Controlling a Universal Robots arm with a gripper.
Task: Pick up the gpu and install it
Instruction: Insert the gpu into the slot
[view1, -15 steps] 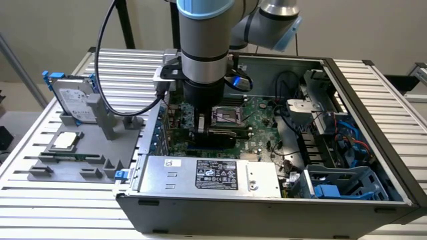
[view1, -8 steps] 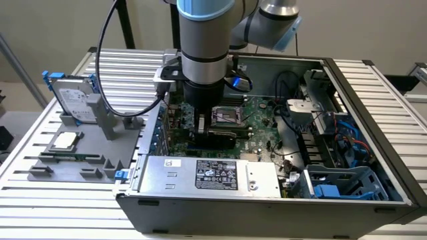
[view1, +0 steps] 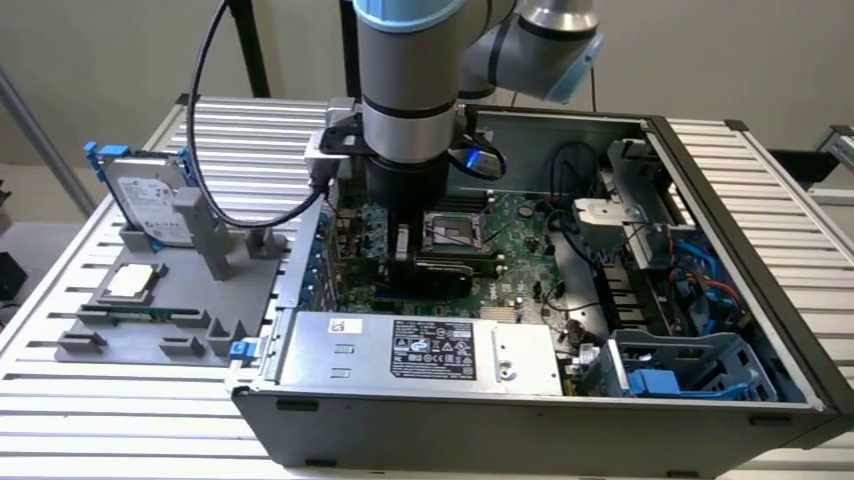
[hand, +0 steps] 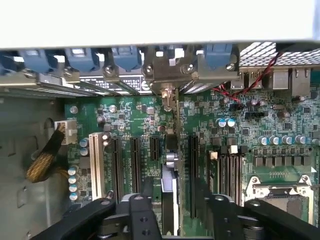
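The gpu (hand: 170, 200) stands on edge over the green motherboard (hand: 280, 130), lined up with a long black slot. Its silver bracket (hand: 169, 75) reaches the case's rear wall among the blue slot clips. My gripper (hand: 172, 192) straddles the card, and a narrow gap shows between each black finger (hand: 148, 187) and the card, so it is open. In the exterior view my gripper (view1: 400, 262) is deep inside the open computer case (view1: 747, 170), with the gpu (view1: 461, 268) a dark strip beside it, next to the processor socket (view1: 451, 228).
Other black expansion slots (hand: 135, 165) lie beside the card. A power supply (view1: 427, 350) fills the case's near side, and drive bays with cables (view1: 667, 300) fill the exterior view's right. A grey fixture (view1: 160, 300) outside holds a silver hard drive (view1: 147, 205) and a square chip (view1: 134, 282).
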